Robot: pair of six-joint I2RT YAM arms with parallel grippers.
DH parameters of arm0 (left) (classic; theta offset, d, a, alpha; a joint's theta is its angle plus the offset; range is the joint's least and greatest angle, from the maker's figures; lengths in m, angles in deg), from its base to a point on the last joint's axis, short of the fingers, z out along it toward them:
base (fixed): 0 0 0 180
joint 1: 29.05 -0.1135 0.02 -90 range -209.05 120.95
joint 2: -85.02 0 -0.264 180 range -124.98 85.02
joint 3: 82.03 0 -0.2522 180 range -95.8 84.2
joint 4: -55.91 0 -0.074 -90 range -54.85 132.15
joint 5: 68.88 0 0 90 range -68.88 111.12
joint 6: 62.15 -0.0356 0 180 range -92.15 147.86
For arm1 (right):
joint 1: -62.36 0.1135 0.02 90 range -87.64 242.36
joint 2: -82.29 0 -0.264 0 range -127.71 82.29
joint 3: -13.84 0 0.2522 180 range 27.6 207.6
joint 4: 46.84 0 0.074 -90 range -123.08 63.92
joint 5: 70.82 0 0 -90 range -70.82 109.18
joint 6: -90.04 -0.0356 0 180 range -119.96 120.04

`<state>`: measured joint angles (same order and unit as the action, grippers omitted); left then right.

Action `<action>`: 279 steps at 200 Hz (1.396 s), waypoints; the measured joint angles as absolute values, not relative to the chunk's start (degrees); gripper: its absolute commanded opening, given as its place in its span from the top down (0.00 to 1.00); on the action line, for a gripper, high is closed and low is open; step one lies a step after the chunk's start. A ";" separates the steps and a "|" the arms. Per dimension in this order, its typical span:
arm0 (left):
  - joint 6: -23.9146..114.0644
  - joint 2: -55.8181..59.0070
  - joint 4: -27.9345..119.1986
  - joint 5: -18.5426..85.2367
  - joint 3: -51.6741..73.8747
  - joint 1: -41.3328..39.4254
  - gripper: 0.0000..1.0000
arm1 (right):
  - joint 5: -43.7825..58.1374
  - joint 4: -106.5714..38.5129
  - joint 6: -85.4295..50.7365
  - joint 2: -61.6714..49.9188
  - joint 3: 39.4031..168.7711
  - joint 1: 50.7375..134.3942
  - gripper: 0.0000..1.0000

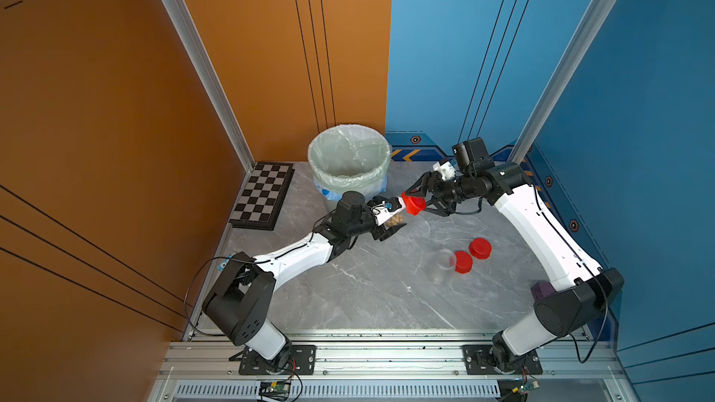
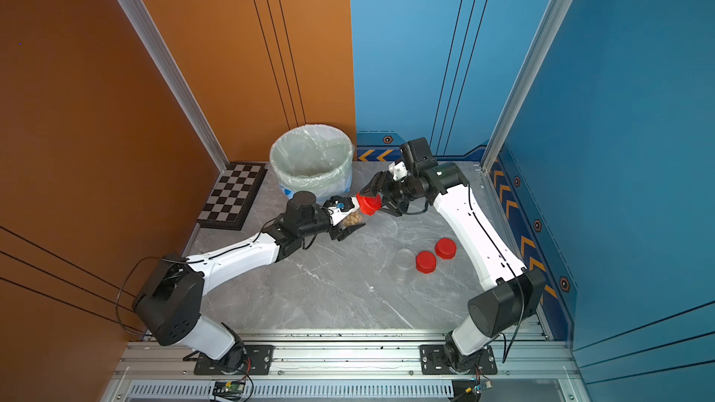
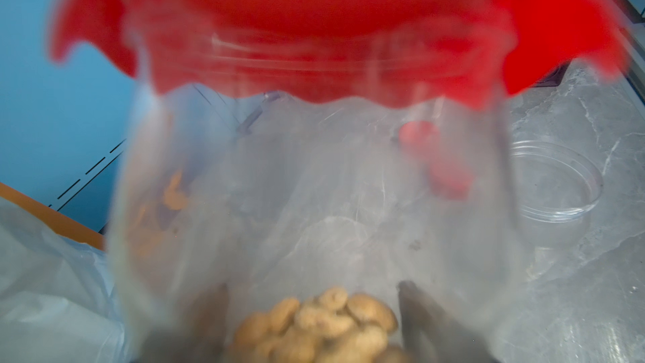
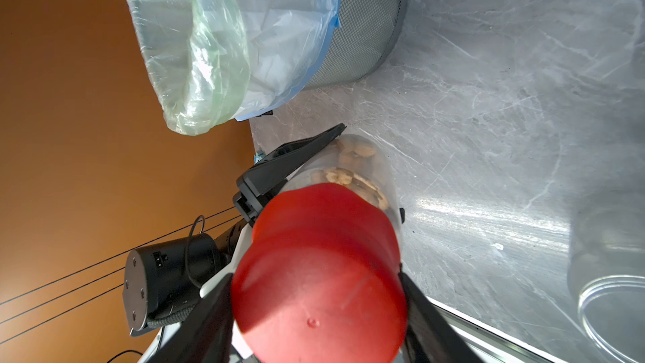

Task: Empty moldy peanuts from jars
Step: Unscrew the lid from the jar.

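Two lids are already lying loose on the tabletop [image 1: 367, 295]: one loose lid [image 1: 463, 261] right beside an empty jar [image 1: 441, 270], and a second loose lid [image 1: 480, 248] just beside the first. We are reading this as two jars already opened. Yet we are making out only one uncapped clear jar there, with no nuts showing in it. Where another opened jar might be standing, we cannot tell.

The capped jar [image 4: 385, 172] is hanging in the air near the front of the bag-lined bin [image 1: 348, 183], well apart from the loose lids and tilted with its lid end up. The left tool [image 1: 395, 217] is clenching its clear body. The moldy peanuts [image 3: 321, 323] are sitting heaped toward the closed end, close to that tool's fingers. Its red lid [image 4: 321, 274] is on, and the right tool [image 1: 414, 200] is clamping it, one finger pressing on each side in the right wrist view.

We are judging the task to be in its later part, with this jar being the one left to deal with. The step in hand looks like unscrewing, one arm bracing the body while the other is gripping the lid. After that, we are expecting the lid to need setting aside and the jar tipping over the bin until the nuts are out. The bin's liner is crumpled and pale, so we cannot tell whether any peanuts are lying inside it.
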<state>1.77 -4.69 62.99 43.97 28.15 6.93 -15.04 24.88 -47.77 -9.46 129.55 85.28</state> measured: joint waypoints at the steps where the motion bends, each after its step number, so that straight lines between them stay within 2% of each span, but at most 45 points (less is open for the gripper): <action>1: 1.75 -4.69 62.99 43.95 28.15 6.93 0.63 | -15.02 24.94 -47.69 -9.50 129.61 85.32 0.43; 15: 1.75 -4.69 62.86 43.84 28.15 6.93 0.62 | -14.17 26.03 -45.96 -10.05 130.55 85.78 0.49; 62: 1.79 -4.67 62.90 44.54 28.15 6.93 0.62 | -14.67 29.44 -33.02 -11.62 133.61 85.67 0.48; 124: 2.23 -3.42 63.38 47.95 28.15 6.93 0.62 | -19.76 35.00 -11.32 -12.71 137.96 84.12 0.53; 182: 2.69 -2.39 63.73 51.38 28.15 6.85 0.62 | -21.36 39.41 5.95 -12.80 141.53 84.03 0.51; 279: 2.77 -2.37 62.58 52.06 28.15 6.85 0.63 | -24.20 41.53 14.98 -12.71 143.91 79.90 0.53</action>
<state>2.77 -2.37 62.58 52.06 28.15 6.85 -24.20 41.53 14.98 -12.71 143.91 79.90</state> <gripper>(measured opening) 0.756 0.664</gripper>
